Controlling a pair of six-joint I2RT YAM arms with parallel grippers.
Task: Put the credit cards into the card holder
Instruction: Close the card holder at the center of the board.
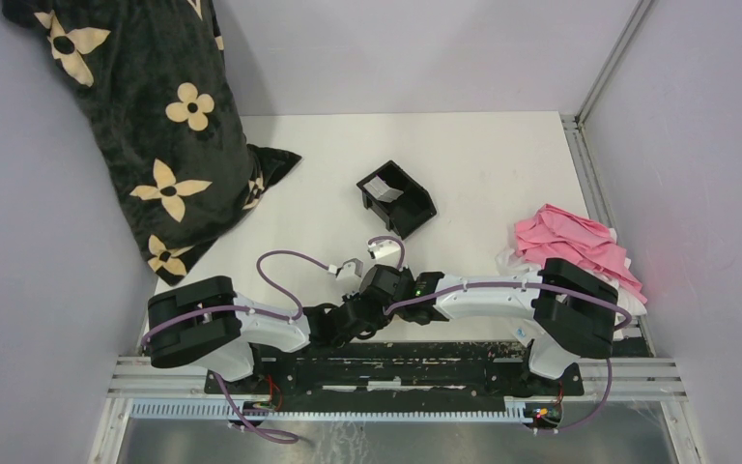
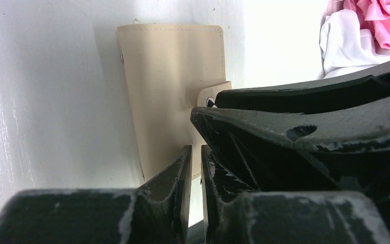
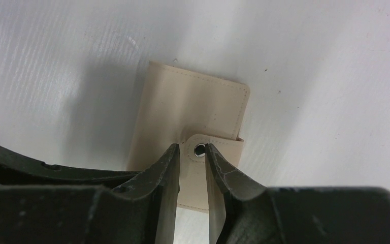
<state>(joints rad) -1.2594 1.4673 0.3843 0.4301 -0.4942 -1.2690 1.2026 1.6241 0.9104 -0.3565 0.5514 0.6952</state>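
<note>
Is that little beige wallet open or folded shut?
Folded shut: the tan leather-like card holder lies flat, its snap tab lapped over the cover.

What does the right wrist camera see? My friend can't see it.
A closed beige card holder lies on a white table. The right claw has one black finger on each side of the metal snap on its tab.
</note>
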